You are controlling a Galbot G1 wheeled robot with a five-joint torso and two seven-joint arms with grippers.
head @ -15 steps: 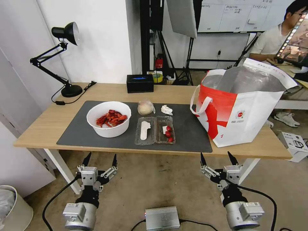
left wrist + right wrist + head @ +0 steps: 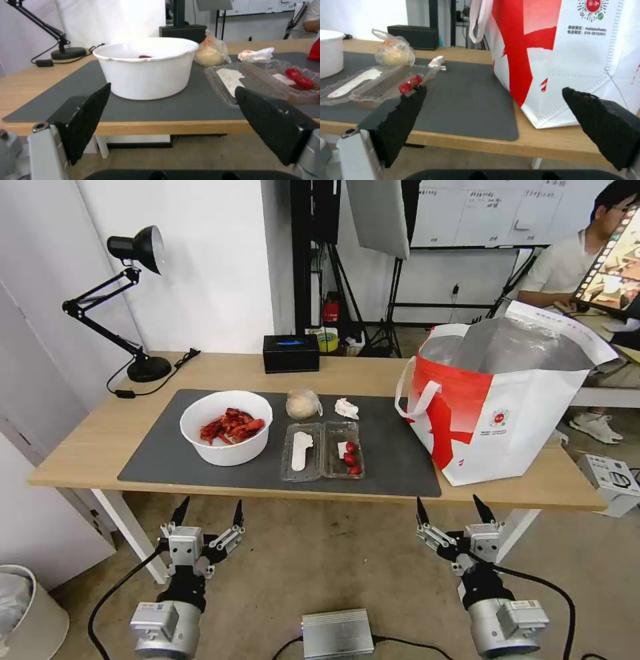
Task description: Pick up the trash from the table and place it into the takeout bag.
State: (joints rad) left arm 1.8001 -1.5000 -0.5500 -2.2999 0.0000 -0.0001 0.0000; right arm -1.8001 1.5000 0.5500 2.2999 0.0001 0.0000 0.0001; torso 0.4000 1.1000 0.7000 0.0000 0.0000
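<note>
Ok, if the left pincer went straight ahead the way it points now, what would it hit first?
Probably the table edge: the open left pincer sits below the tabletop level, short of it. Raised a little, it would meet the white bowl first. Depth is hard to judge.

The light wooden surface [image 2: 93, 443] carries a dark grey mat [image 2: 400, 460] across its middle. Directly on the bare wood stand a black desk lamp [image 2: 137, 300] (far left corner), a black box [image 2: 291, 353] at the back edge, and the takeout bag [image 2: 507, 413] on the right.
</note>
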